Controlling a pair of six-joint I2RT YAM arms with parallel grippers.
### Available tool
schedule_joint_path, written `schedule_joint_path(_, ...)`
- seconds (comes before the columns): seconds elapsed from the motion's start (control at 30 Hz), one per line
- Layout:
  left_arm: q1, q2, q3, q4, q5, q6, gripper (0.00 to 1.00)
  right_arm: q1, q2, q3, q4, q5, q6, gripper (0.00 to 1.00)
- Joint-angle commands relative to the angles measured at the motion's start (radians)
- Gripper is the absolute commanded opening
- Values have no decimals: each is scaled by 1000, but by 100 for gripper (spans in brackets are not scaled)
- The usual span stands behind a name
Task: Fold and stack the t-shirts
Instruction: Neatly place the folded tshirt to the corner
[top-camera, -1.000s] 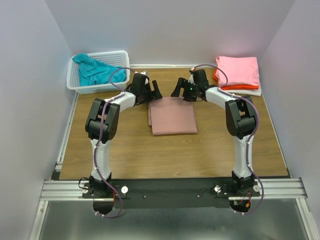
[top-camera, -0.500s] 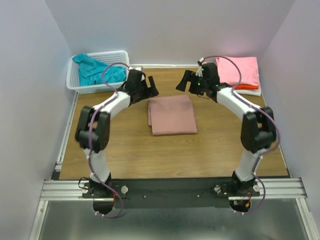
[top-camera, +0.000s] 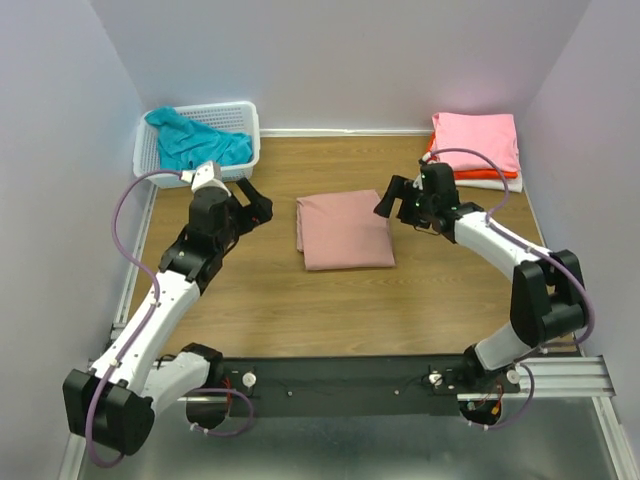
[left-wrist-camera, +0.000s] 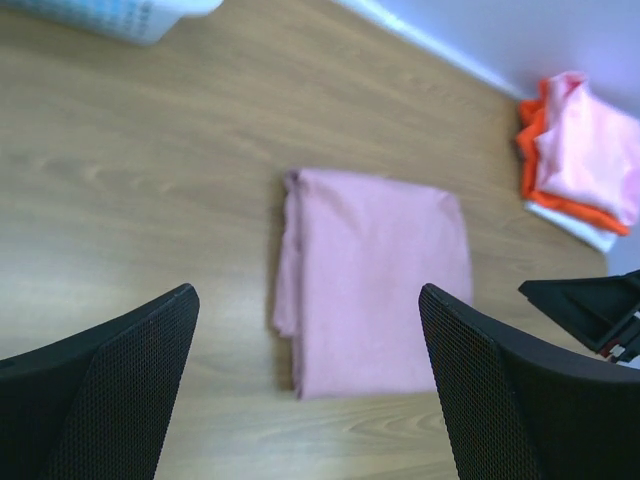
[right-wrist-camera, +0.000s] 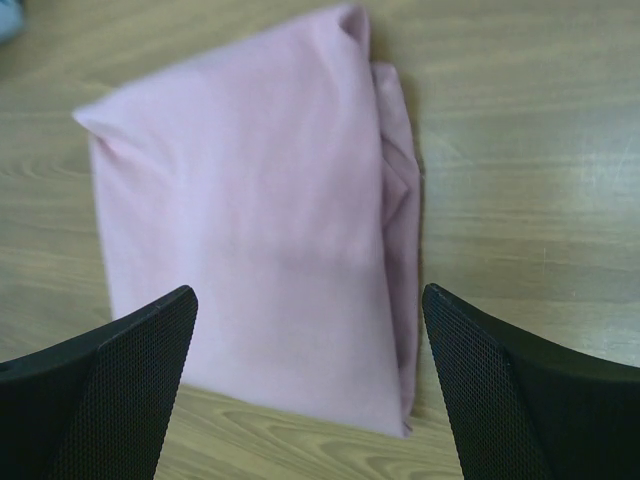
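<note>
A dusty-pink t-shirt (top-camera: 343, 230) lies folded into a rectangle at the table's middle; it also shows in the left wrist view (left-wrist-camera: 372, 275) and the right wrist view (right-wrist-camera: 250, 250). Its print is hidden. My left gripper (top-camera: 255, 208) is open and empty, left of the shirt. My right gripper (top-camera: 392, 199) is open and empty, just off the shirt's right edge. A stack of folded shirts sits at the back right: bright pink (top-camera: 478, 142) on top, orange (top-camera: 487, 174) and white (top-camera: 513, 184) under it. A teal shirt (top-camera: 195, 142) lies crumpled in the basket.
A white lattice basket (top-camera: 160, 175) stands at the back left corner. Walls close the table on the left, back and right. Bare wooden tabletop (top-camera: 330, 310) lies in front of the folded shirt.
Both grippers have drawn back from the shirt's far edge. The left arm swung out to the left and nearer; the right gripper moved right and nearer. The shirt lies still.
</note>
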Motion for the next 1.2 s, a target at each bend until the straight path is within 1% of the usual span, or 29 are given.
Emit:
schedule_joint_path(0.0,1,-87,-80,-114,-69,-52,98,-5,64,1,-21,-35,-38,100)
schedule_joint_path(0.07,1,-126,-108,-114,-47,-55,99,-4,98,16,-22,-28,-48,100)
schedule_joint_path(0.2,1,-181,-147,-145,-73,-75,99,-5,184,41,-27,-34,-55,100)
schedule_joint_path(0.33,1,-186,-153,-165,-78,-73,98,-5,234,47,-27,-12,-55,96)
schedule_joint_path(0.43,1,-177,-165,-169,-78,-67,98,-4,276,58,-27,-32,-58,93)
schedule_joint_path(0.53,1,-169,-179,-171,-78,-69,98,-4,317,75,-29,-55,-54,86)
schedule_joint_path(0.63,1,-166,-180,-176,-76,-66,98,-2,346,87,-29,-66,-54,82)
schedule_joint_path(0.83,1,-190,-174,-189,-96,-66,98,-2,411,105,-29,-112,-49,57)
schedule_joint_path(0.87,1,-193,-173,-191,-101,-66,98,2,425,108,-27,-115,-51,50)
schedule_joint_path(0.93,1,-200,-173,-194,-110,-69,98,5,437,116,-29,-121,-55,41)
schedule_joint_path(0.97,1,-200,-174,-194,-111,-69,98,8,442,127,-29,-126,-60,33)
schedule_joint_path(1.0,1,-200,-176,-194,-116,-69,98,13,455,136,-29,-133,-74,32)
schedule_joint_path(1.07,1,-195,-176,-196,-116,-72,98,16,472,163,-29,-141,-87,22)
schedule_joint_path(1.13,1,-189,-171,-196,-119,-70,99,16,494,180,-29,-153,-109,15)
schedule_joint_path(1.17,1,-186,-170,-199,-122,-69,98,16,498,200,-29,-152,-118,6)
